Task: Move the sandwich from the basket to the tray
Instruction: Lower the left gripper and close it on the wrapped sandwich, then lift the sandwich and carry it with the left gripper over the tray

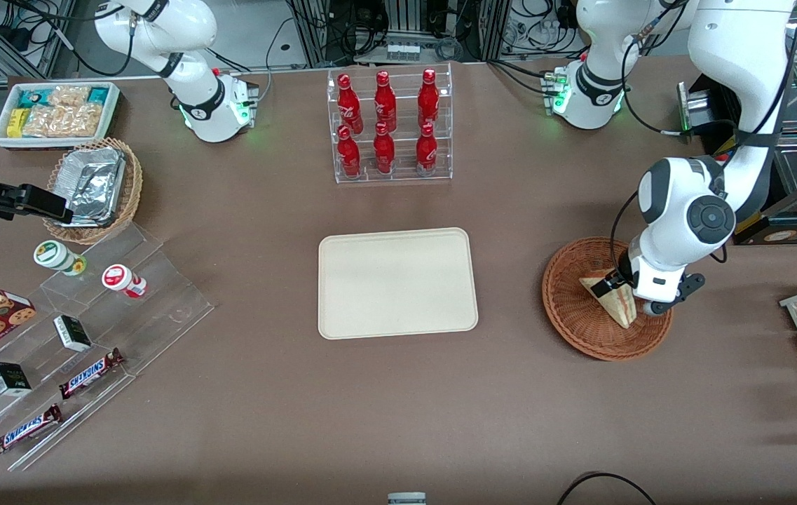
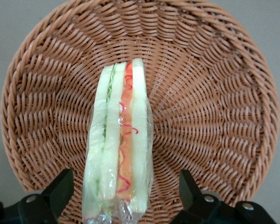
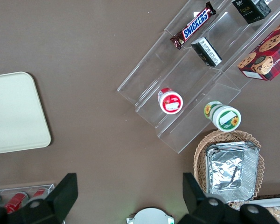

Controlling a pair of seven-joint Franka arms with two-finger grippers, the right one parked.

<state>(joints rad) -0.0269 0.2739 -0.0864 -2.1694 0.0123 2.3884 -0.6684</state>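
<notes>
Gripper [image 2: 123, 193] low over basket [image 1: 566, 308], fingers [image 2: 60, 189] apparently straddling sandwich [image 2: 121, 144].

Left arm bent down from its elbow, wrist vertical; its gripper [image 1: 624, 293] points downward, fingers [image 2: 60, 189] spread wide apart with nothing between their pads touching.

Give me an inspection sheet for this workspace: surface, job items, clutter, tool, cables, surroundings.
Surface: brown table.
Job items: wrapped sandwich in the basket; tray bare, lying toward the parked arm's end from the basket.
Clutter: red bottles in a clear rack; Snickers bars on clear steps; foil containers in a tan basket; snack bin.
Tool: left arm's tool low over the basket, fingers open, one on each side of the sandwich, not touching.
Cables: black cable at the table's near edge.
Surroundings: equipment racks with wiring.
</notes>
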